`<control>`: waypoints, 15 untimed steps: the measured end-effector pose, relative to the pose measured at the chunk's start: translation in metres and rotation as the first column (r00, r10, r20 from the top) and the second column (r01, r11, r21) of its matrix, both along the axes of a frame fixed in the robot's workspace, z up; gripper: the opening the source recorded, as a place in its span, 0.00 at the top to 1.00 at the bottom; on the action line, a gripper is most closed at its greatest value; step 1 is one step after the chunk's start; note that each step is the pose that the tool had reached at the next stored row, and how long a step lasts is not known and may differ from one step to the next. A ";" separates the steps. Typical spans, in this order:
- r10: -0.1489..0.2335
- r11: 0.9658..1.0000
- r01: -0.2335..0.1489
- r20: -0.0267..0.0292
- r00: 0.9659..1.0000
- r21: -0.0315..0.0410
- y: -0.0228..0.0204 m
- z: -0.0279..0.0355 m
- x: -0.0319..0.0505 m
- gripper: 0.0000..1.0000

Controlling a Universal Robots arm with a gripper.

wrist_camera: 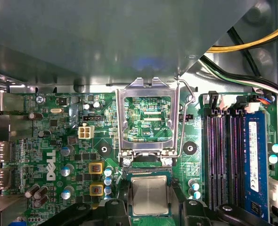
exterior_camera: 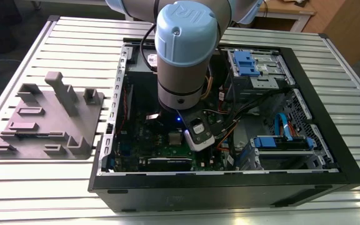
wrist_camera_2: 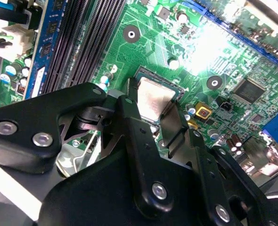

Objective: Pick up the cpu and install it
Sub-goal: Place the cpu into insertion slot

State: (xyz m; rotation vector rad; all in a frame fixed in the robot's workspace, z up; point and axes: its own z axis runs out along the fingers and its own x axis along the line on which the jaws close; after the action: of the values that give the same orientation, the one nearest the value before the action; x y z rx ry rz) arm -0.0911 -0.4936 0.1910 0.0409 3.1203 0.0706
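One small silver cpu [wrist_camera: 149, 195] sits pinched in the gripper [wrist_camera: 151, 204], low over the green board [wrist_camera: 59, 141].

In both wrist views the two black fingers [wrist_camera: 192, 212] press close on two sides of the cpu, so the jaws are closed on it. The cpu lies flat with its shiny top up, right at the dark square socket [wrist_camera_2: 143, 71]. I cannot tell if it is all the way down. Just beside it, the metal frame [wrist_camera: 146, 87] of the socket stands flipped open. In the exterior view the arm [exterior_camera: 181, 51] reaches down into the open computer case [exterior_camera: 230, 187]. A grey plastic holder [exterior_camera: 42, 122] rests on the table [exterior_camera: 42, 197], on the exterior view's left.
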 end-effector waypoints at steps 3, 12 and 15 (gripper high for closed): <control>0.000 1.000 0.000 0.000 1.000 0.000 0.0000 0.0003 0.0000 0.56; 0.000 1.000 0.000 -0.001 1.000 0.000 0.0000 0.0018 0.0002 0.56; 0.000 1.000 0.000 -0.001 1.000 0.000 0.0000 0.0019 0.0002 0.56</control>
State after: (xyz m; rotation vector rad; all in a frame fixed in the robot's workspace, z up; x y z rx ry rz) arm -0.0909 -0.4937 0.1929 0.0411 3.1211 0.0705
